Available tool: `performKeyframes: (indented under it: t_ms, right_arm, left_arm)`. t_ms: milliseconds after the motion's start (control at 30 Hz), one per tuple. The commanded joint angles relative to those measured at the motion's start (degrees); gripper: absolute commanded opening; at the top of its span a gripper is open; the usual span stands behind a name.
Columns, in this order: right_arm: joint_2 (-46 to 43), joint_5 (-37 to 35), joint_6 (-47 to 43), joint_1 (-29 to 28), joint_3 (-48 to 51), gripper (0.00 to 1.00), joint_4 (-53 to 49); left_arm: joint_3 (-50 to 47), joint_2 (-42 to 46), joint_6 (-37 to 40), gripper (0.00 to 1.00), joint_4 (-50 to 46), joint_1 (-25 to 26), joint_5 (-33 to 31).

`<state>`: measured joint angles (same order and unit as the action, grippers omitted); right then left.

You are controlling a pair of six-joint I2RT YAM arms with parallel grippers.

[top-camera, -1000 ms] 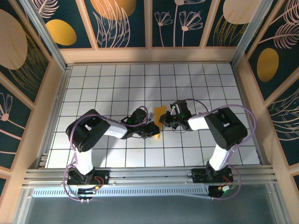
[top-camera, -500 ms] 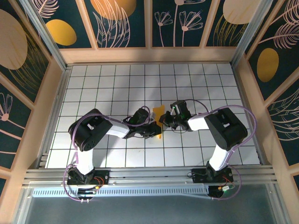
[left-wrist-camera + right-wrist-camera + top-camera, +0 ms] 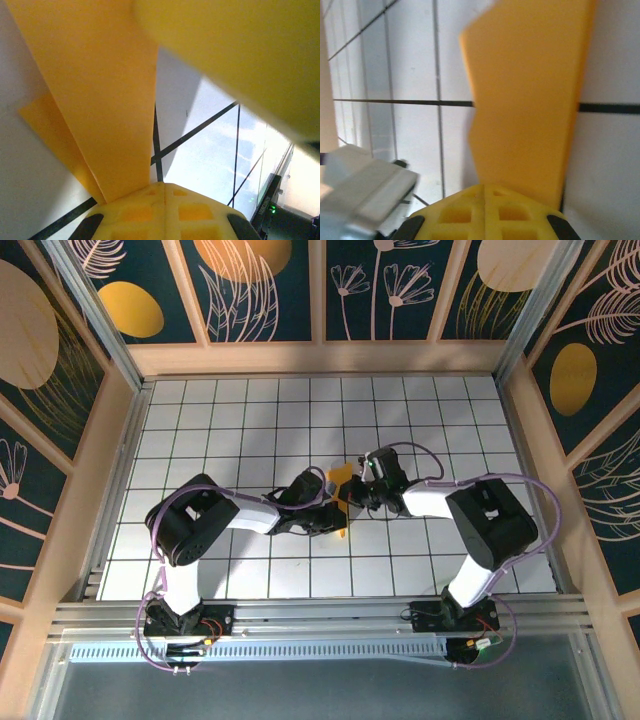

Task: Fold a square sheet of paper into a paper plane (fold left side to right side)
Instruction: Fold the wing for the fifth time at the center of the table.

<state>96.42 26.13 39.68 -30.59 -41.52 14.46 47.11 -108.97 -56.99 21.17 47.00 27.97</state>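
Note:
The orange-yellow sheet of paper (image 3: pixel 341 480), folded into a narrow strip, stands between my two grippers near the middle of the white grid table (image 3: pixel 250 420). My left gripper (image 3: pixel 333 516) comes at it from the left, my right gripper (image 3: pixel 353 496) from the right. In the left wrist view the yellow pads (image 3: pixel 135 215) are pressed together at the left gripper (image 3: pixel 165 187), and the paper (image 3: pixel 100 90) rises from them, with a blurred flap overhead. In the right wrist view the right gripper (image 3: pixel 482 189) is shut on the paper's (image 3: pixel 530 90) lower edge.
Wooden walls with dark floral panels (image 3: pixel 270 290) close in the table on three sides. A metal rail (image 3: pixel 320 615) runs along the near edge by the arm bases. The left arm's pale body (image 3: pixel 360 185) sits close beside the right gripper.
The two grippers have stayed in about the same places, no closer together than before. The paper between them has narrowed and stands more upright.

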Motion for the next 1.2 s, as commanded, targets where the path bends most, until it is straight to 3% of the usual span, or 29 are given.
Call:
performKeyframes:
  t_ms: [0,300,567,833,1167]
  right_arm:
    - [-0.64,1.49,-3.36,1.45,-2.18,0.00,-1.39]
    - [6.27,1.60,-5.46,2.51,-5.55,0.00,-0.81]
    - [11.01,-2.31,-5.78,3.51,-8.45,0.00,-7.40]
    - [11.82,-4.77,-2.91,3.46,-5.74,0.00,-11.75]
    - [11.44,-5.25,-1.02,2.87,-4.34,0.00,-10.78]
  left_arm:
    - [-1.08,-1.24,2.09,0.03,-7.90,-0.35,-4.44]
    - [-1.28,-0.90,2.22,0.03,-7.99,-0.33,-4.46]
    - [-1.83,0.79,1.09,0.07,-4.66,-0.36,-2.68]
    - [2.37,4.37,1.47,0.14,-3.89,-1.46,0.13]
    - [7.89,-0.44,3.99,0.10,-7.02,-3.28,0.20]
